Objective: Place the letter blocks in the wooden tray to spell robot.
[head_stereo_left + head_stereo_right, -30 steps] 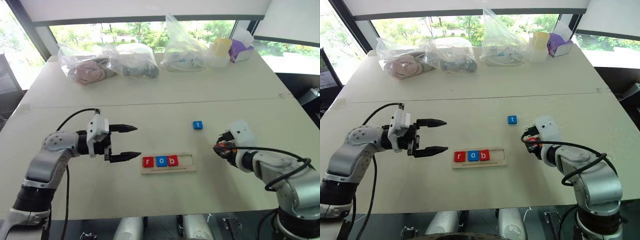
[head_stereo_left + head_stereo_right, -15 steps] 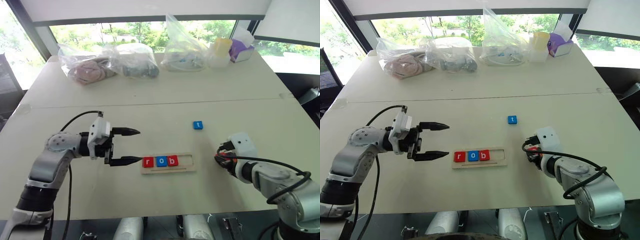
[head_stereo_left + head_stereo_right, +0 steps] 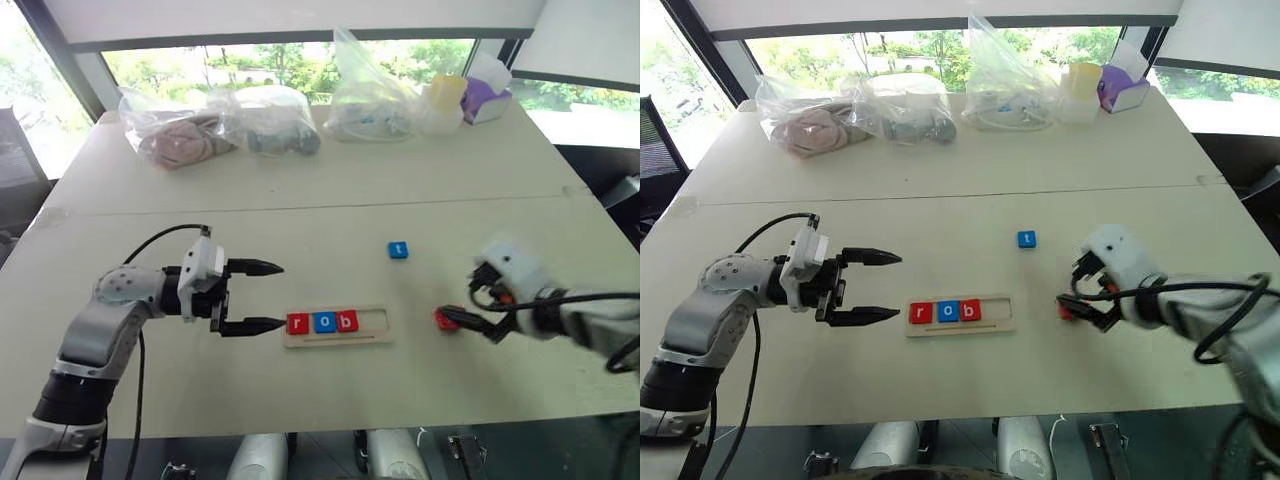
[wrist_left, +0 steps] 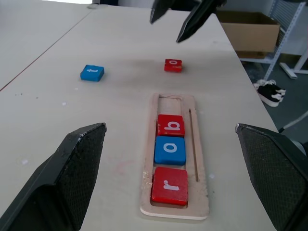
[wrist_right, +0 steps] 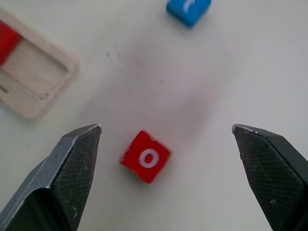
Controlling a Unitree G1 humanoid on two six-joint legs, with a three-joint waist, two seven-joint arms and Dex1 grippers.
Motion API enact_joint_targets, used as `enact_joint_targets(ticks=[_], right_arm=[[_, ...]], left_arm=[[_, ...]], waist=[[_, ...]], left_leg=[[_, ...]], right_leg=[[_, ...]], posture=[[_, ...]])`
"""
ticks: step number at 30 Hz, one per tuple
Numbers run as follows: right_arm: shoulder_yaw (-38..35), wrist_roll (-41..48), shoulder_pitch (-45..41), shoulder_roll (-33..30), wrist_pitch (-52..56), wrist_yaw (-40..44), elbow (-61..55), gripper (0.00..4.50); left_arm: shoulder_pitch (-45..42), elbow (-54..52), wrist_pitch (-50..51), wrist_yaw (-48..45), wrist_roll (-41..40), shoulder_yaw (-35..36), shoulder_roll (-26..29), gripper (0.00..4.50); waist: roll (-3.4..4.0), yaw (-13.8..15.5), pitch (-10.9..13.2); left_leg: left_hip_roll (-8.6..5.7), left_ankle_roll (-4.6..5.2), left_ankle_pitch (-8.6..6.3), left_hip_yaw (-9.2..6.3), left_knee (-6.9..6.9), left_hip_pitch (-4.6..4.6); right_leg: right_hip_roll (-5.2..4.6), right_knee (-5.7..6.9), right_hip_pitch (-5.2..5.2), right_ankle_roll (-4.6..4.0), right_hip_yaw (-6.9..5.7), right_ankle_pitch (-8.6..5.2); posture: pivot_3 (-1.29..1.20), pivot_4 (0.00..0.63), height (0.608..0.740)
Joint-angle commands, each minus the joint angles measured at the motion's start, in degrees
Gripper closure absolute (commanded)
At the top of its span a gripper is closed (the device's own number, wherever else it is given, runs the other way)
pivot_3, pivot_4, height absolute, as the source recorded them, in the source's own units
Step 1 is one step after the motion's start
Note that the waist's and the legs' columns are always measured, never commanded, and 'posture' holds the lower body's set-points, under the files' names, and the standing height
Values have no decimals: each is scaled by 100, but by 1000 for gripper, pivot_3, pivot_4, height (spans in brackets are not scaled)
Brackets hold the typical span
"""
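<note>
While both hands gape empty, r, o, b sit in pale-wood tray [image 3: 336,340].
Right hand [image 5: 163,139] above red o tile [image 5: 145,156] on worktop [image 3: 300,200]; left hand [image 3: 262,296] beside tray.

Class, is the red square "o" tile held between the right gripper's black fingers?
No; the red "o" tile lies on the table, apart from the open right gripper.

We see a pale bench [image 3: 330,190]. On it lie the wooden tray [image 3: 336,339] mid-frame, a red block [image 3: 444,319], a blue block [image 3: 398,250], and bags [image 3: 220,125] up top.
</note>
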Motion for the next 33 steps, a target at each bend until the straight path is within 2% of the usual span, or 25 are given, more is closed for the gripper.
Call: enact_joint_targets(ticks=[1, 4, 8, 14, 21, 24, 26, 28, 29, 33], right_arm=[[435, -424, 352, -352, -2012, 1684, 1178, 47], [1238, -1380, 353, -567, -3701, 2343, 2200, 47], [1806, -2126, 261, -516, -4911, 2683, 2872, 47], [2091, -2492, 40, -149, -5374, 2687, 3461, 47], [2109, -2626, -38, 116, -5357, 2654, 3619, 47], [2123, -2695, -9, 151, -5429, 2641, 3597, 796], [2129, -2735, 25, 179, -5488, 2630, 3567, 1761], [2115, -2738, 47, 226, -5471, 2599, 3476, 2938], [2113, -2745, 54, 235, -5461, 2593, 3426, 3338], [2079, -2882, -27, 284, -5505, 2411, 3143, 3387]], left_arm=[[-81, -31, -51, -17, -45, 3, 11, 0], [-81, -51, -73, 44, -36, 20, -4, 0], [-11, -122, -70, 122, -58, 88, 29, 0], [159, -295, -32, 215, -94, 159, 92, 0], [219, -339, -12, 298, -118, 213, 151, 0], [223, -342, -13, 319, -106, 235, 160, 0], [222, -343, -17, 354, -93, 245, 156, 0], [227, -348, -28, 381, -81, 244, 156, 0], [228, -353, -26, 391, -82, 244, 158, 0], [246, -380, -7, 419, -93, 254, 176, 0]], waist=[[-2, 5, 1], [3, -3, 5], [7, -14, 7], [7, 2, 7], [5, -3, 6], [5, -1, 6], [6, 7, 5], [6, 8, 5], [5, 6, 5], [5, -3, 5]], left_leg=[[1, 0, 0, 0, 0, -1], [-5, 0, 0, 9, 5, -4], [-7, 0, 0, 16, 7, -1], [-5, -1, 0, 11, 6, -1], [-5, -2, 0, 11, 11, 0], [-5, -2, 0, 11, 11, 1], [-5, -2, 0, 10, 11, 1], [-5, -2, 0, 9, 10, 1], [-5, -2, 0, 9, 10, 1], [-5, -2, 0, 9, 10, 1]], right_leg=[[0, -2, 0, 0, 0, 1], [-15, -1, -1, -14, 5, 10], [-21, 2, -3, -18, 11, 11], [-20, 5, -6, -20, 13, 12], [-21, 6, -4, -28, 15, 9], [-21, 6, -3, -29, 15, 10], [-21, 7, -3, -24, 15, 12], [-20, 7, -3, -23, 15, 13], [-21, 7, -3, -23, 15, 13], [-20, 7, -3, -24, 15, 13]], posture=[[0, 150, 740], [0, 150, 740], [0, 150, 740], [0, 150, 740], [0, 150, 740], [0, 150, 740], [0, 150, 740], [0, 150, 740], [0, 150, 740], [0, 150, 740]])
